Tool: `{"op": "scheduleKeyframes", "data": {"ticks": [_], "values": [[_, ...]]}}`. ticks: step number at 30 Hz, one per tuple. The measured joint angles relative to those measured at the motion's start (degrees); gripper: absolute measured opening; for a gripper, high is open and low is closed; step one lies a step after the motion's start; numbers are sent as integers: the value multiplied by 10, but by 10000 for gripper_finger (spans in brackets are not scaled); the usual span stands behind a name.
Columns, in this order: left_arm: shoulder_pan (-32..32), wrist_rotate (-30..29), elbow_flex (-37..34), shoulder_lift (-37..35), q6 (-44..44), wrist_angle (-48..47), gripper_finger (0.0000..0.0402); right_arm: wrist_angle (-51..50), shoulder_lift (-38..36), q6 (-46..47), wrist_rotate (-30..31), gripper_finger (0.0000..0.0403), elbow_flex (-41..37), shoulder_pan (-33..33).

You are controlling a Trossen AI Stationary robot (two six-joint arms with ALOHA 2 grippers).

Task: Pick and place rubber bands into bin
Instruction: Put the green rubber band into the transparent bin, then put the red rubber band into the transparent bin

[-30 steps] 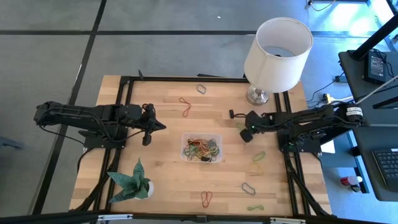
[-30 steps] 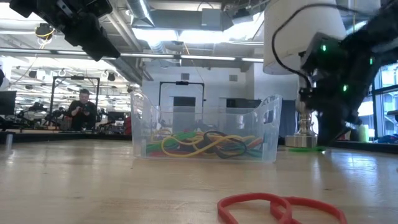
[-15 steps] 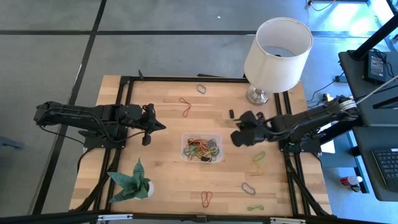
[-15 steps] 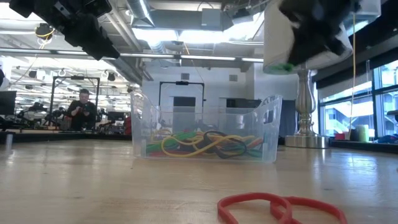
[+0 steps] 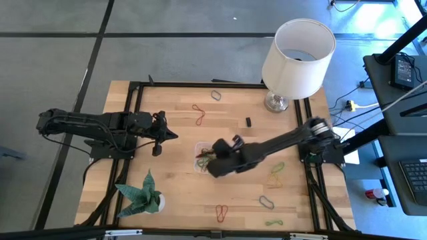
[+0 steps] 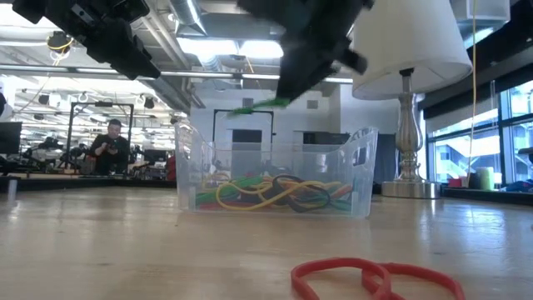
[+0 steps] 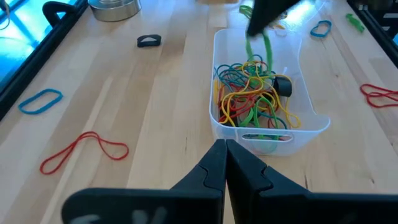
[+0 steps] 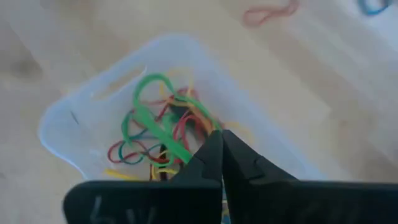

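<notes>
The bin (image 5: 198, 168) is a small clear tray mid-table with a tangle of coloured rubber bands (image 7: 252, 102) lying on its floor; it also shows in the low view (image 6: 360, 171) and the right wrist view (image 8: 68, 112). My right gripper (image 5: 217, 160) hangs over the bin, shut on a green rubber band (image 8: 152, 118). The same green band shows in the low view (image 6: 254, 106) and the left wrist view (image 7: 254, 50). My left gripper (image 5: 170, 135) waits shut, above the table left of the bin (image 7: 225, 152). My right gripper pinches the green rubber band between its two fingertips at one end of the loop (image 8: 189, 154), coming from above on a slant from the table's right. The band is lifted clear, above the bin's rim, with its free loop reaching out past the fingers over the pile.
Loose bands lie flat on the wood: red (image 5: 199, 115), grey (image 5: 216, 95) and black (image 5: 248, 122) toward the far side, green (image 5: 277, 167), yellow (image 5: 275, 180) and blue (image 5: 266, 201) right of the bin, red (image 5: 221, 213) near. A white lamp (image 5: 297, 53) stands far right, a paper plant (image 5: 141, 195) near left.
My right gripper rose from the table near the lamp base with the green band, then swept toward the table's left until it stood over the bin. The band went from lying on the wood to hanging clear above the bin.
</notes>
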Motion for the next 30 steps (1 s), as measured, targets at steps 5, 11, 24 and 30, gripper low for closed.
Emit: {"op": "scheduleKeyframes", "data": {"ticks": [5, 11, 24, 30], "values": [[0, 0, 0, 0, 0, 0, 3, -45, 65, 51, -43, 0, 23, -14], [0, 0, 0, 0, 0, 0, 4, -138, 85, 151, -70, 0, 21, -22], [0, 0, 0, 0, 0, 0, 5, -228, 77, 149, -72, 77, 53, -22], [0, 0, 0, 0, 0, 0, 2, -239, 77, 138, -69, 124, 77, -22]]}}
